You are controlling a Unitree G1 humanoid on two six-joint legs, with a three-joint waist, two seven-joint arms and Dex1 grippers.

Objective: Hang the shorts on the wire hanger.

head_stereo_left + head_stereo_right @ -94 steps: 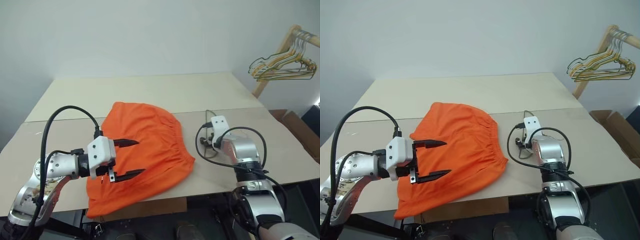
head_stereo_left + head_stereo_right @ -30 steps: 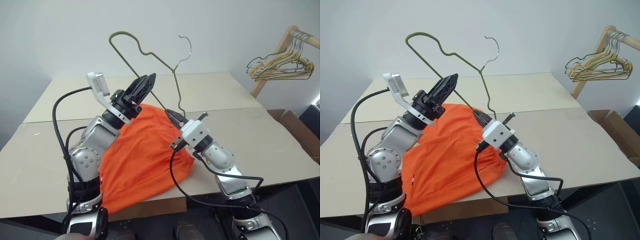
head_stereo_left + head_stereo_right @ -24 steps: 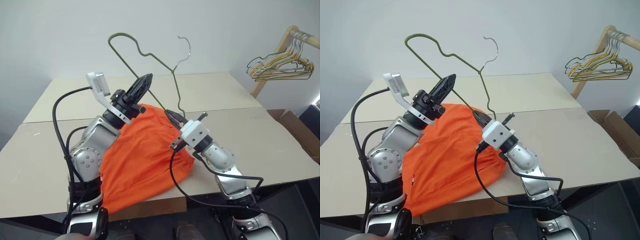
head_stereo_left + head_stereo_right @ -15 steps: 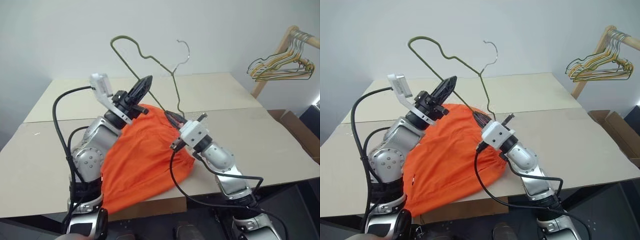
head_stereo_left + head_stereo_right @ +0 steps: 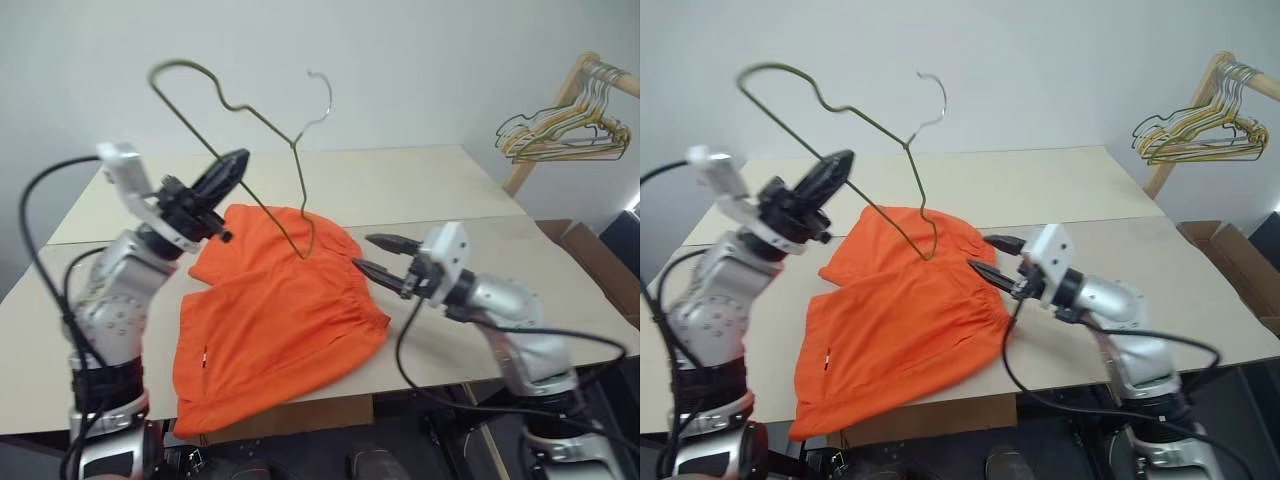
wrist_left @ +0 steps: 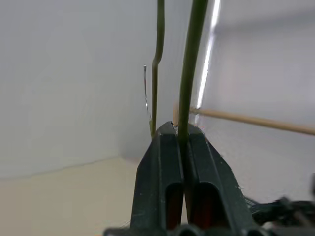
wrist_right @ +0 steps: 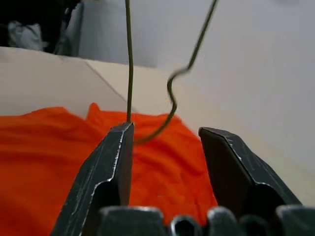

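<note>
The left gripper (image 5: 226, 167) is clamped on the wire hanger (image 5: 243, 108), held aloft above the shorts (image 5: 275, 310), its low corner dangling just over their waistband end. The shorts lie flat on the table (image 5: 400, 185), long axis running toward the robot. The right gripper (image 5: 372, 254) stands empty, fingers parted, beside the waistband and nearer to it than the left.

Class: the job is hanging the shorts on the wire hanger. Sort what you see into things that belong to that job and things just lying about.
Belongs to the job:
shorts
wire hanger, clamped in the left gripper
right gripper, open

Just lying about:
bunch of hangers on a wooden rack
cardboard box
</note>
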